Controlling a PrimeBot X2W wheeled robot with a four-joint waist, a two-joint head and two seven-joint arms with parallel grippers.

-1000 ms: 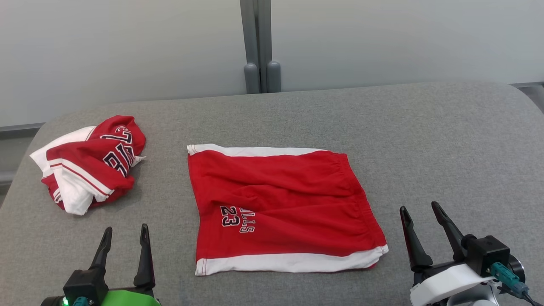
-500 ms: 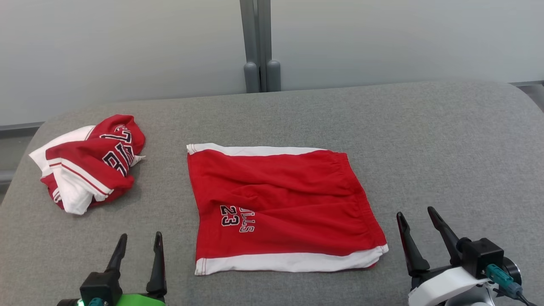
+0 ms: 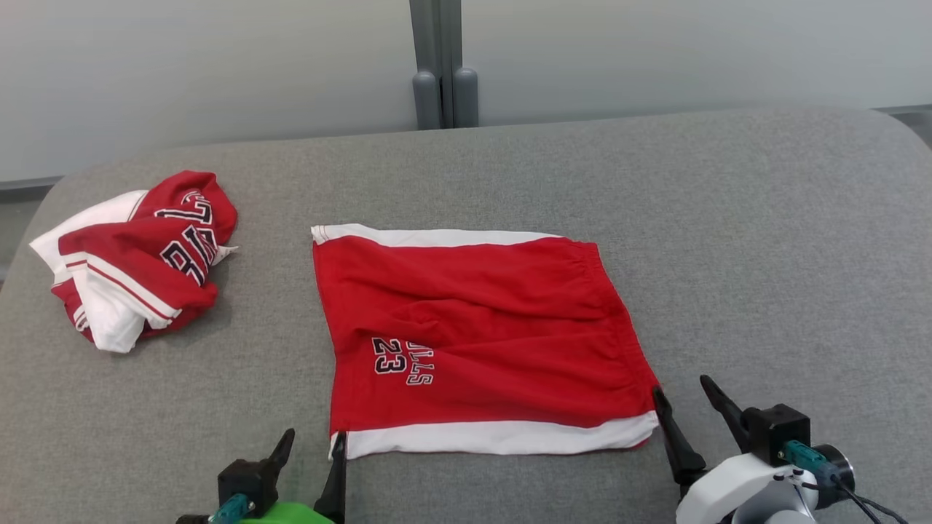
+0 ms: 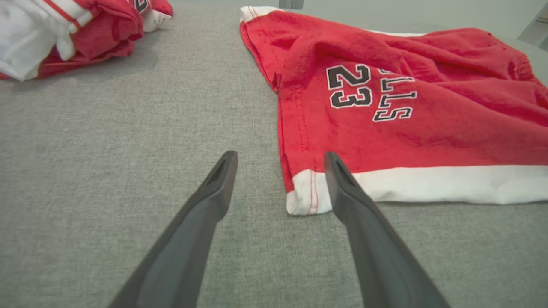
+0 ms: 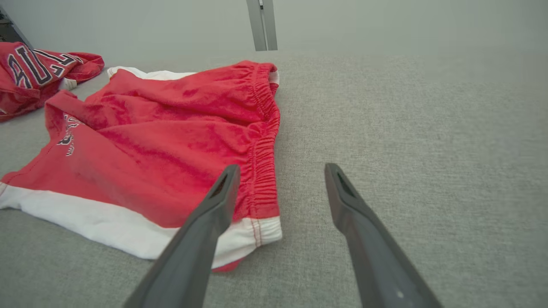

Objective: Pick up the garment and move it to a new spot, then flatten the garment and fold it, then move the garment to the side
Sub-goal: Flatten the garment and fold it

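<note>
Head view puts both pairs of jaws at the near edge of the shorts [image 3: 473, 331], which lie spread flat in the middle of the grey worktop [image 3: 764, 255], elastic waistband to the right and a white band nearest. The left jaws stand open and empty, straddling the near left corner. In the left wrist view one finger [image 4: 355, 201] crosses the white band just beside that corner and the other sits over bare worktop. The right jaws are also open with nothing in them, one finger [image 5: 205, 218] over the near right corner where the waistband ends. Whether any finger touches cloth I cannot tell. Further back the shorts show shallow creases, and a crumpled jersey [image 3: 135, 258] lies well apart at the far left. Flattening looks done, and the fold seems about to begin. Next, both jaws should probably drop and close on their corners through every layer. They would then lift together and carry the near edge to the far one.
</note>
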